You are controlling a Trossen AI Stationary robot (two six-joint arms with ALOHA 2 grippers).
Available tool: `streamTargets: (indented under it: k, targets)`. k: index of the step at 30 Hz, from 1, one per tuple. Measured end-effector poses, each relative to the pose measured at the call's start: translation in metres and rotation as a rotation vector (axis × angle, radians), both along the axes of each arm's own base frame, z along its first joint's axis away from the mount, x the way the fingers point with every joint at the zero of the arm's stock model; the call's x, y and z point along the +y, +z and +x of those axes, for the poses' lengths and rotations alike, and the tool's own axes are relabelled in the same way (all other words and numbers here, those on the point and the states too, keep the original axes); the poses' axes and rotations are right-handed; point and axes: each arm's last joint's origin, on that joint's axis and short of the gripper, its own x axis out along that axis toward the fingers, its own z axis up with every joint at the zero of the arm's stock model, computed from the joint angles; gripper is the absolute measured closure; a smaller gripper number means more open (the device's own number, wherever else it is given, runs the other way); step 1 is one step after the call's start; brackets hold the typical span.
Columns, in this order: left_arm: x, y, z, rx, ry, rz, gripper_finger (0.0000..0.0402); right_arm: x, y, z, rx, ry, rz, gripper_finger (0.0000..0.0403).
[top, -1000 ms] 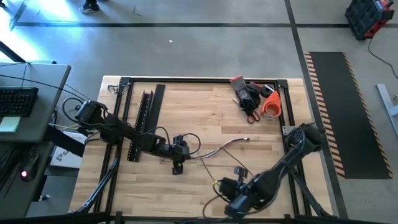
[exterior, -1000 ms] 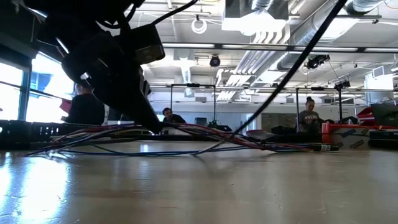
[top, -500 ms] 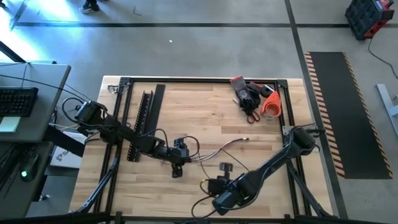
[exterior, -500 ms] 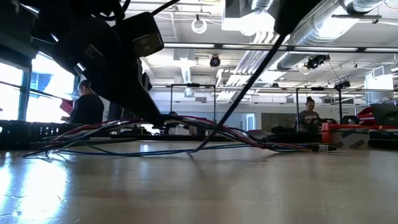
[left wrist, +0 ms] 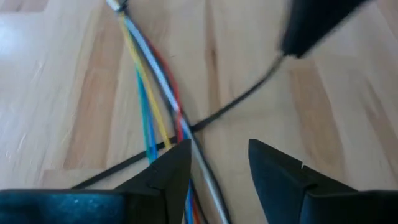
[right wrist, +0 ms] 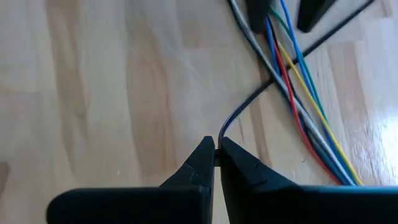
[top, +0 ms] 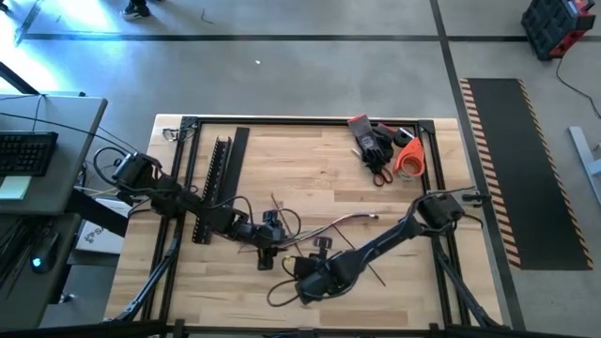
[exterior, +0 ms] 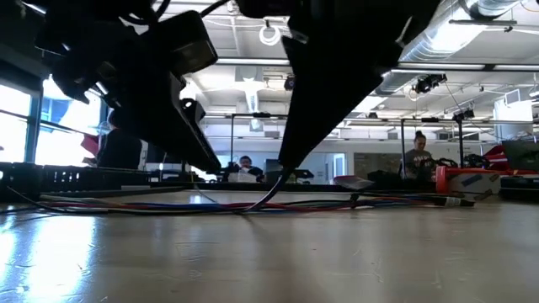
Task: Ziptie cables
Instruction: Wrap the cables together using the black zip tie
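R gripper (right wrist: 216, 152) – pinched on black ziptie (right wrist: 292, 59) end, mid-table | L gripper (left wrist: 219, 165) – fingers spread astride cables (left wrist: 152, 87) | ziptie crosses cables on wood table (right wrist: 93, 74)

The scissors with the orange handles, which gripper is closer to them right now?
The right one, narrowly. The scissors lie in the table's far right corner. The right gripper is near the front middle, pinching a thin black strand; the left gripper sits just left of it, over the cables.
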Motion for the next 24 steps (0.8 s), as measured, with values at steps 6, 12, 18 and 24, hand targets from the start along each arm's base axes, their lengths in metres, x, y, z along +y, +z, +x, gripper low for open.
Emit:
streamTargets:
  k: [6, 12, 18, 24]
  targets:
    - [-0.023, 0.001, -0.01, -0.044, -0.073, 0.155, 0.0255, -0.003, 0.001, 0.007, -0.022, 0.109, -0.041, 0.0403]
    - [-0.049, 0.005, -0.017, -0.161, -0.123, 0.27, 0.0255, -0.002, 0.002, 0.009, -0.045, 0.136, -0.077, 0.0403]
    - [-0.061, -0.012, -0.014, -0.223, -0.089, 0.355, 0.0255, 0.001, 0.005, 0.016, -0.11, 0.173, -0.069, 0.0403]
    - [-0.066, -0.027, -0.008, -0.253, -0.086, 0.332, 0.0256, 0.002, 0.006, 0.017, -0.129, 0.195, -0.071, 0.0403]
